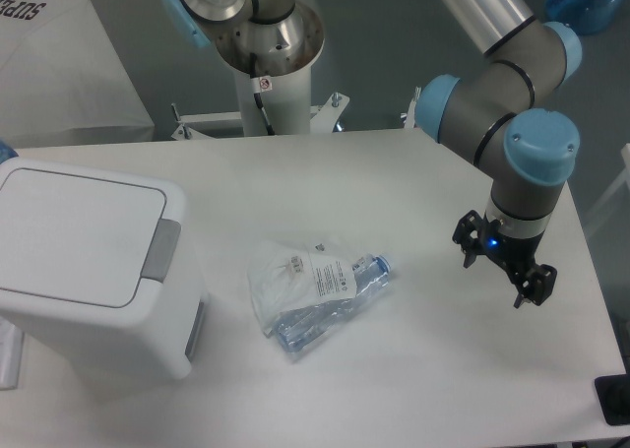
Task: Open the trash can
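Observation:
The trash can (94, 300) is a large white boxy bin at the left of the table. Its flat rectangular lid (74, 233) lies closed, with the grey push tab (162, 249) on its right edge. My gripper (495, 277) hangs from the arm's wrist at the right side of the table, far from the bin. It points down well above the tabletop, its fingers apart and empty.
A clear plastic bag holding a blue-capped bottle (320, 290) lies mid-table between the bin and the gripper. The robot's base column (271, 69) stands at the back edge. A dark object (615, 399) sits at the table's right front corner.

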You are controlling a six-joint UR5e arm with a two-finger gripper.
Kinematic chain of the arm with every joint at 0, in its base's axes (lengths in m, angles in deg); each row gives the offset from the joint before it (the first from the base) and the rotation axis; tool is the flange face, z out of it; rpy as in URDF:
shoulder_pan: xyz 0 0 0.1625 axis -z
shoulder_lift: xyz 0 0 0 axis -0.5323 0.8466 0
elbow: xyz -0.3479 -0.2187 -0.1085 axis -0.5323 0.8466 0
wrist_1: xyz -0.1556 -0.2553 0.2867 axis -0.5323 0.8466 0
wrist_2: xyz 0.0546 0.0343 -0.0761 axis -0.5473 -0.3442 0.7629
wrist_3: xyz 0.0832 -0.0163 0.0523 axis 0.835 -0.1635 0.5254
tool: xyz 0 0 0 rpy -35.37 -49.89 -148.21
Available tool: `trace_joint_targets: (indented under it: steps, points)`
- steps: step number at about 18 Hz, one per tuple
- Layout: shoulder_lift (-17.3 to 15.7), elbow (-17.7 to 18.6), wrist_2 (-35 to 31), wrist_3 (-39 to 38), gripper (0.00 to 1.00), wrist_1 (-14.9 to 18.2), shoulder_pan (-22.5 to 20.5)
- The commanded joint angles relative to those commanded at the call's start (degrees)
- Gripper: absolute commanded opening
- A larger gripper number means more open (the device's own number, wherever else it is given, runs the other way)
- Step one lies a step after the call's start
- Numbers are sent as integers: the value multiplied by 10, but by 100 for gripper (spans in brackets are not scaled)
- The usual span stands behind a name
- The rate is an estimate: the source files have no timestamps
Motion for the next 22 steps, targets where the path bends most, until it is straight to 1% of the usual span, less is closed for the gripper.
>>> trace_joint_targets:
  steps: [10,12,15,17,18,20,22]
  points:
    - [-2,0,6,-1,100,2,0]
    - [-2,1,19,-18,100,4,0]
    - [-4,10,57,-79,100,4,0]
    - [-12,11,87,-111,100,4,3]
    - [-15,11,111,-147,100,4,4]
    - [-17,8,150,-245,100,-2,5]
    - [-18,-2,172,-330,100,-3,7]
